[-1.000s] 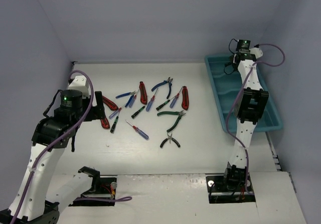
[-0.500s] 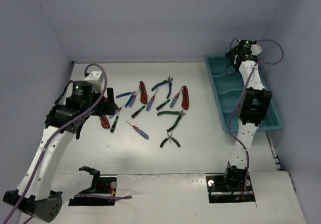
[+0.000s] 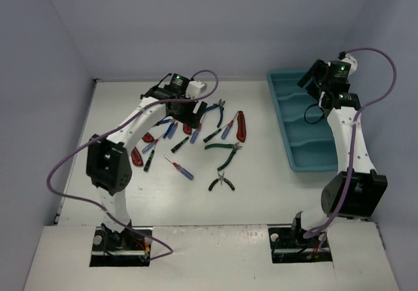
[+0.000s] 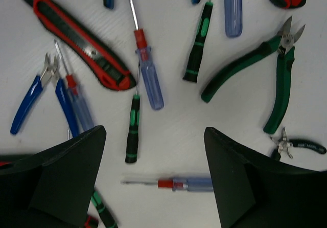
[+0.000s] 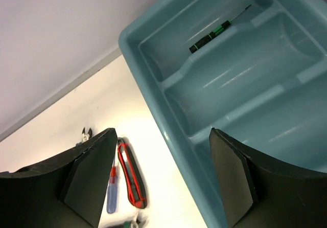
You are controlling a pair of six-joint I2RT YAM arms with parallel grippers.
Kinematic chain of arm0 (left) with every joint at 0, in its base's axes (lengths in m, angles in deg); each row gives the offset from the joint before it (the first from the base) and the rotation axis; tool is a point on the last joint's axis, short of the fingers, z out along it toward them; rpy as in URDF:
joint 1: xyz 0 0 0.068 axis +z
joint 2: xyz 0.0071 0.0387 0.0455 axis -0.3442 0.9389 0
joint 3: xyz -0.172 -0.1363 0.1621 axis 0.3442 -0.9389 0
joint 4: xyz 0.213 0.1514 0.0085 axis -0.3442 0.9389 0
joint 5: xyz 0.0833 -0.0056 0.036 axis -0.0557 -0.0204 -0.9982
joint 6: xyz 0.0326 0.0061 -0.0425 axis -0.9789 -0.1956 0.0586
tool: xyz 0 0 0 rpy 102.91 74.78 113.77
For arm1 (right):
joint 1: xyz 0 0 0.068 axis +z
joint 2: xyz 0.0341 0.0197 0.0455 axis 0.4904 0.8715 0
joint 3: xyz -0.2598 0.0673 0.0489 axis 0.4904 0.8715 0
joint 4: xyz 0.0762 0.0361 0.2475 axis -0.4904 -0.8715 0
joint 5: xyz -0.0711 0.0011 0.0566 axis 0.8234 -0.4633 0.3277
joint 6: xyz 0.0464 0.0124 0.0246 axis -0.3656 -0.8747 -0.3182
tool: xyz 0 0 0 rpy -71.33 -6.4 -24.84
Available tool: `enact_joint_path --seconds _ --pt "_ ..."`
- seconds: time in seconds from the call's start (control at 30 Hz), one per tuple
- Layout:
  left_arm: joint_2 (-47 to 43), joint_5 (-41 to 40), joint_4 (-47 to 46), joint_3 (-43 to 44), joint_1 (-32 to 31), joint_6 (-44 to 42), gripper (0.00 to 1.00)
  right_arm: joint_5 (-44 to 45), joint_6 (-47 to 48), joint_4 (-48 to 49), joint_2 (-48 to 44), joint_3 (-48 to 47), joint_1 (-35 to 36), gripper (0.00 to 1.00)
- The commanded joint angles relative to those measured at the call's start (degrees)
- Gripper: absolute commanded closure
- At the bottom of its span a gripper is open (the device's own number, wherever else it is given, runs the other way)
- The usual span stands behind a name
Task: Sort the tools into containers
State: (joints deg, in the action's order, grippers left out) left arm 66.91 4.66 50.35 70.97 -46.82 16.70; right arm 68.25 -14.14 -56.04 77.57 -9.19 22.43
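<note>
Several tools lie spread on the white table: red-black utility knives [image 3: 241,126], green pliers [image 3: 225,149], black pliers [image 3: 222,183], blue pliers [image 3: 212,111] and slim screwdrivers. My left gripper [image 3: 188,113] hangs open above them. In the left wrist view a blue-handled screwdriver with a red collar [image 4: 189,183] lies between the fingers [image 4: 66,177], below and apart from them. My right gripper [image 5: 162,151] is open and empty above the left rim of the teal tray [image 5: 153,69]. A green-black screwdriver [image 5: 212,35] lies in the tray's far compartment.
The tray [image 3: 307,131] stands along the right side of the table, by the wall. Walls close the table at the back and on both sides. A utility knife [image 5: 132,179] lies just left of the tray. Green pliers [image 4: 265,74] lie right of the left gripper.
My left arm has swung from the table's left side to above the tool pile. The right gripper has opened and drawn back from the tray's far end.
</note>
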Motion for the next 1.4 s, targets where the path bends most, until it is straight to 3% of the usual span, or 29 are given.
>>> enact_joint_path --seconds 0.0,0.2,0.47,0.6,0.7,0.8,0.83,1.1,1.37 --pt "7.61 2.93 -2.76 10.11 -1.5 -4.59 0.27 -1.3 1.19 1.82 -8.54 6.74 0.18 0.3" --pt "17.55 3.6 -2.71 17.82 -4.43 -5.45 0.4 -4.24 -0.42 1.7 -15.84 14.05 0.7 0.29" --pt "24.95 1.75 -2.65 19.51 -7.71 -6.12 0.47 -7.46 -1.6 1.64 -19.59 19.14 0.79 0.28" --pt "26.62 1.32 -2.71 18.5 -7.76 -5.65 0.57 -7.9 -0.92 1.64 -20.77 19.98 1.16 0.27" --pt "26.6 0.99 -2.8 16.78 -7.76 -5.91 0.73 -7.93 -0.44 1.73 -20.74 20.19 2.01 0.26" --pt "25.95 1.04 -2.8 15.15 -7.76 -6.22 0.97 -8.77 -0.43 1.82 -20.09 19.79 4.0 0.26" --pt "25.06 1.16 -2.8 14.95 -7.76 -6.3 1.0 -8.83 -0.43 1.82 -19.56 19.51 5.23 0.25" --pt "11.49 3.64 -5.02 12.79 -7.76 -2.42 1.0 -10.7 -3.31 4.93 -15.47 16.45 17.17 0.24" --pt "-1.53 11.75 -19.63 5.2 -7.72 11.94 1.0 -13.35 -8.59 20.03 -16.41 20.36 23.63 0.25"
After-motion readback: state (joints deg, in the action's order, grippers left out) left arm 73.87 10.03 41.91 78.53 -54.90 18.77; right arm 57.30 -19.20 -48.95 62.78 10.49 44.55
